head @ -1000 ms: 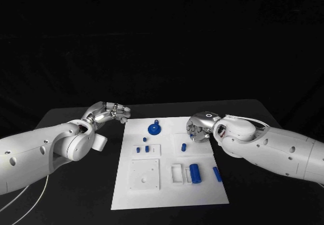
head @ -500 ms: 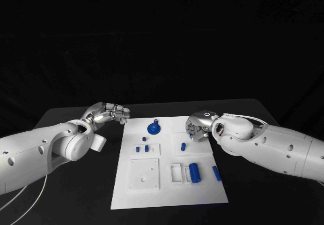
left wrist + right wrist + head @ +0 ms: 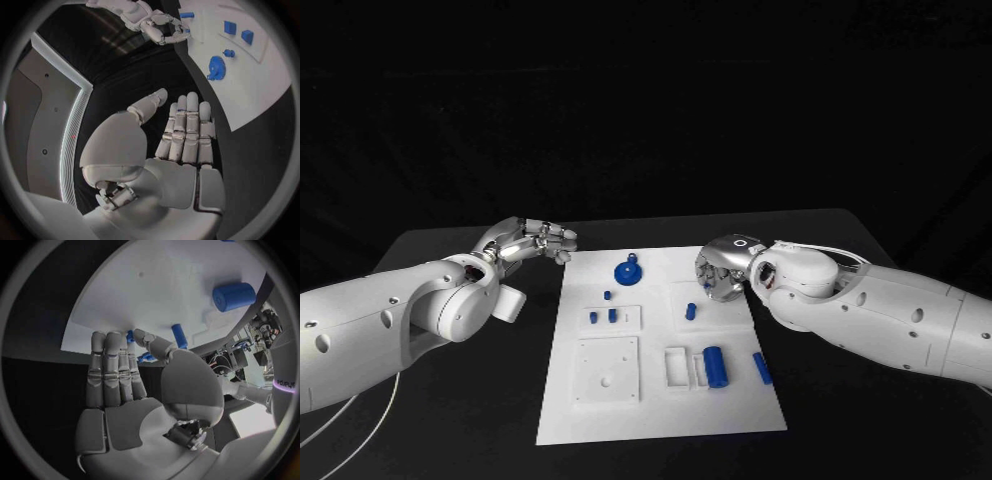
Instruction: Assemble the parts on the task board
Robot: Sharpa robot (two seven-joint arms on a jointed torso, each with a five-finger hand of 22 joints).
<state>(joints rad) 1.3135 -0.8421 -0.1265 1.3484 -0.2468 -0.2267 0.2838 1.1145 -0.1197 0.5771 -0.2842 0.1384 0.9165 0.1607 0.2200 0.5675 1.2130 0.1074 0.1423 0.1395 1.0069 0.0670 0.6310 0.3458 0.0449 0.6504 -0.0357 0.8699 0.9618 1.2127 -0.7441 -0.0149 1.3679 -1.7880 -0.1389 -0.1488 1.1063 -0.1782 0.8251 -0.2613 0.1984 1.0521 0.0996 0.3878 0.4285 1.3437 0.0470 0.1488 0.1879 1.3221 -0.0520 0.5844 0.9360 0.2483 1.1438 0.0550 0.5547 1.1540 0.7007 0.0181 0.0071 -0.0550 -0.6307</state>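
The white task board (image 3: 661, 400) lies in the middle of the black table. On it are a blue gear (image 3: 630, 271), small blue pegs (image 3: 603, 316), a short blue piece (image 3: 691, 311), a blue cylinder (image 3: 715, 367) and a blue bar (image 3: 763, 368). My left hand (image 3: 531, 241) hovers off the board's far left corner, fingers stretched out (image 3: 184, 132), holding nothing. My right hand (image 3: 718, 270) hangs over the board's far right part, above the short piece, fingers bent, pinching a small blue piece against the thumb. The right wrist view has the cylinder (image 3: 234, 296) and a peg (image 3: 179, 335).
Black tabletop (image 3: 459, 400) runs along both sides of the board. Raised white blocks with holes and slots (image 3: 610, 370) stand on the board's near half. The left wrist view takes in the gear (image 3: 216, 67) and my right hand (image 3: 150, 22).
My right hand has stayed in place. The left hand and the parts stay where they were.
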